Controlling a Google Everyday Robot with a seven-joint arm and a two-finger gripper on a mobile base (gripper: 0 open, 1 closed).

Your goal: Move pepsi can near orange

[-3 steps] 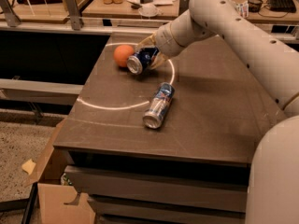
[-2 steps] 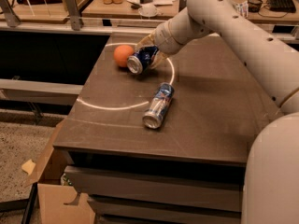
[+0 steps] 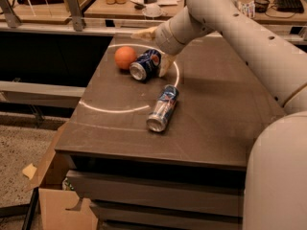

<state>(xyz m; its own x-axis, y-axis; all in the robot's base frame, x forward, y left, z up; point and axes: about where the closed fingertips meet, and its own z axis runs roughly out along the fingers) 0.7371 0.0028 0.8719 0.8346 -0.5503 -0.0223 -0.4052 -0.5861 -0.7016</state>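
Blue-sided and silver-topped, lying on its side: finding the pepsi can (image 3: 145, 64) toward the far left of the table (image 3: 216, 109), just beside the orange (image 3: 125, 57) and perhaps touching it, top end turning toward the camera. Judging the job as nearly done, given such closeness to the fruit. Seeing the gripper (image 3: 152, 49) hanging right over the can, spread wide, with one finger (image 3: 166, 66) reaching down along the can's right side and the other sticking out above it, apart from it. Reading that wide spread as letting go rather than holding, and the can as resting on the table under its own weight. Expecting a straight lift away next, and watching against nudging a round can into rolling off from the fruit. Noting the slimmer silver can (image 3: 163, 108) lying well apart, nearer the camera, across a bright ring of light (image 3: 115, 111), and leaving it alone.
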